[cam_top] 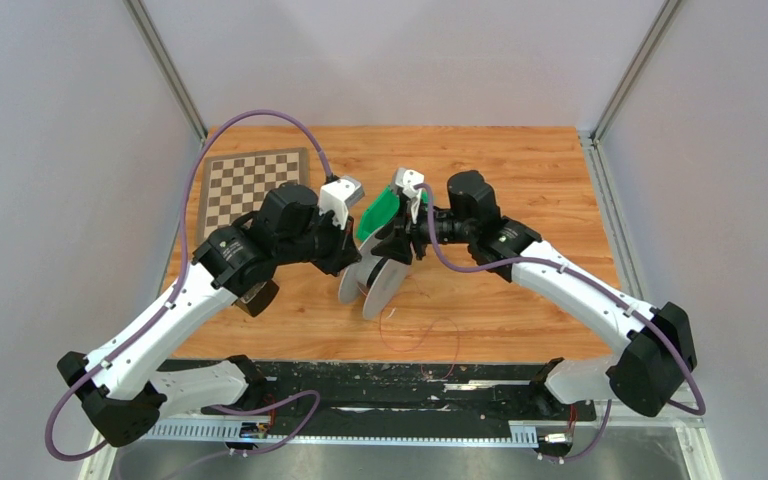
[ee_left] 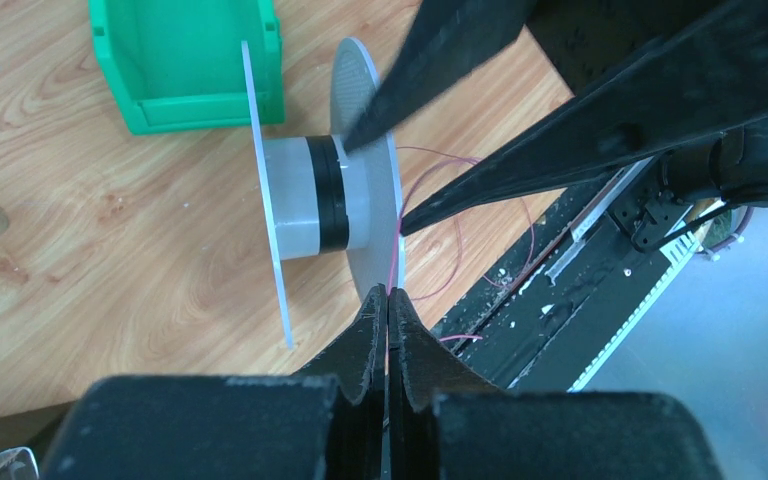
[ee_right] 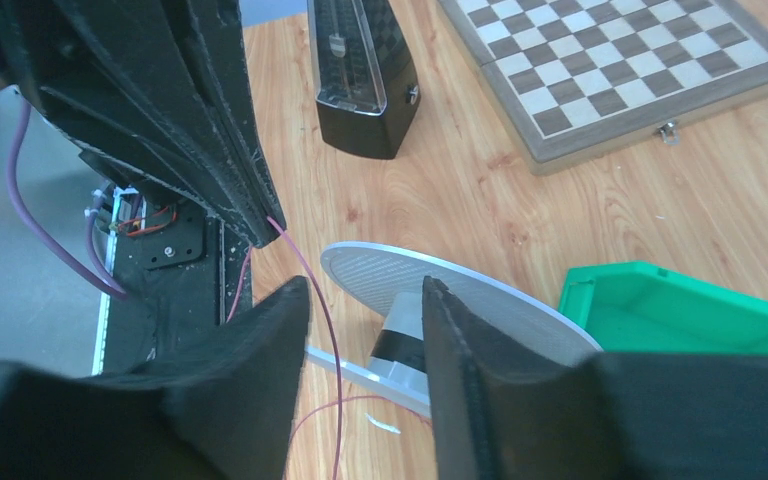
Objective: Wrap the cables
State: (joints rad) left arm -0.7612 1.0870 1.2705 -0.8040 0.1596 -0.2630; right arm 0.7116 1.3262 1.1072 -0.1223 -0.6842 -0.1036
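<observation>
The pale grey two-disc spool (cam_top: 373, 284) lies tilted on the table between both grippers, and shows in the left wrist view (ee_left: 315, 195) and the right wrist view (ee_right: 440, 290). The cable, a hair-thin pinkish strand (ee_left: 460, 215), runs from the spool in loose loops toward the table's front edge (cam_top: 456, 345). My left gripper (ee_left: 388, 296) is shut on this strand in the air above the spool. My right gripper (ee_right: 360, 292) is open. Its fingers (ee_left: 380, 110) are in the air above the spool, and the strand (ee_right: 332, 340) passes between them.
A green bin (cam_top: 380, 212) sits right behind the spool. A chessboard (cam_top: 250, 185) lies at the back left. A black metronome (ee_right: 360, 85) stands near it, under the left arm. A black rail (cam_top: 380, 395) runs along the table's front edge.
</observation>
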